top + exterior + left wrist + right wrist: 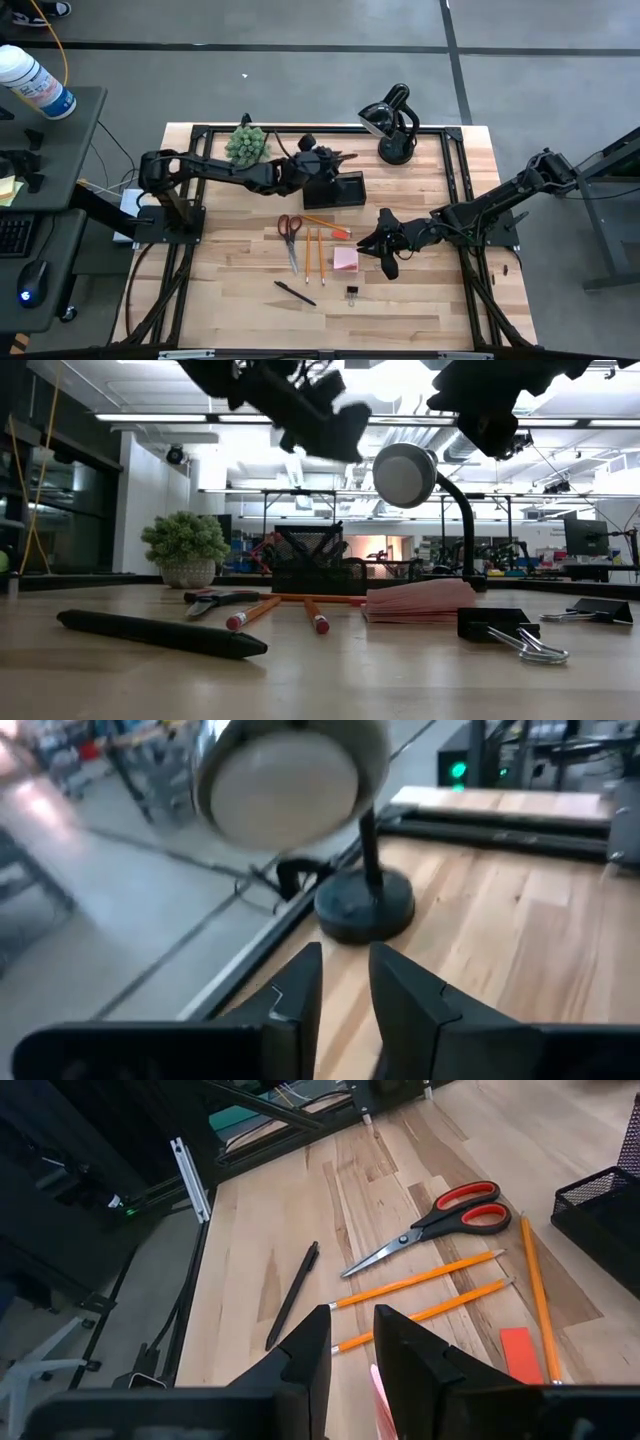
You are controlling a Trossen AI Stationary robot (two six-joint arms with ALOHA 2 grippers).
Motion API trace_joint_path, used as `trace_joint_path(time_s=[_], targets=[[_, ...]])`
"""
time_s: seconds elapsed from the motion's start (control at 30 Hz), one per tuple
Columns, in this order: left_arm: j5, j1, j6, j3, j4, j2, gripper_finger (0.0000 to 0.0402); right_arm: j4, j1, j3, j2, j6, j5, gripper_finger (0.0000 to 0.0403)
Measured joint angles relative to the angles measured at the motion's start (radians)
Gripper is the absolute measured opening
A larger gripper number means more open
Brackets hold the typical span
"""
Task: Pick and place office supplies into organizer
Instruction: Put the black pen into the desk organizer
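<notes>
The black mesh organizer [340, 190] stands at the table's far middle. My left gripper [347, 157] hovers above its far edge, pointing at the lamp; in the left wrist view its fingers [345, 955] stand slightly open with nothing between them. Red-handled scissors [290, 235], three pencils [315, 255], a black pen [295, 292], a pink sticky-note pad [346, 260] and a binder clip [352, 294] lie flat on the table. My right gripper [365, 243] hangs above the table just right of the pad, narrowly open [350, 1320] and empty.
A black desk lamp [392, 125] stands at the far edge, right of the organizer. A green spiky plant [247, 145] sits at the far left beside my left arm. A small red block [520, 1350] lies by the pencils. Bare wood shows along the near edge.
</notes>
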Motion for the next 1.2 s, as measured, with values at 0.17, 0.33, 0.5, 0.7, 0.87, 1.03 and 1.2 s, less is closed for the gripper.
trace_joint_path(time_s=[0.17, 0.33, 0.5, 0.7, 0.87, 1.03, 1.2], targets=[[0.19, -0.022, 0.047, 0.034, -0.075, -0.085, 0.0065, 0.0, 0.0, 0.0, 0.0, -0.007, 0.016, 0.0074], [0.313, -0.123, 0.043, 0.034, -0.276, -0.153, 0.0053, -0.001, 0.0, 0.0, 0.0, -0.007, 0.047, 0.0074], [0.38, -0.264, -0.059, 0.034, -0.544, -0.188, 0.0041, -0.003, 0.0, 0.0, 0.0, -0.007, 0.048, 0.0074], [0.394, -0.432, -0.372, 0.034, -0.753, -0.19, 0.0033, -0.004, 0.001, 0.0, 0.0, -0.02, 0.048, 0.0074], [0.369, -0.548, -0.684, 0.032, -0.917, -0.179, 0.0033, -0.004, 0.001, 0.0, 0.0, -0.023, 0.03, 0.0074], [0.359, -0.638, -0.89, 0.03, -0.999, -0.16, 0.0034, -0.001, 0.001, 0.0, 0.0, -0.019, 0.026, 0.0074], [0.316, -0.698, -0.867, 0.03, -0.984, -0.139, 0.0035, 0.004, 0.001, 0.0, 0.0, 0.045, 0.016, 0.0074]])
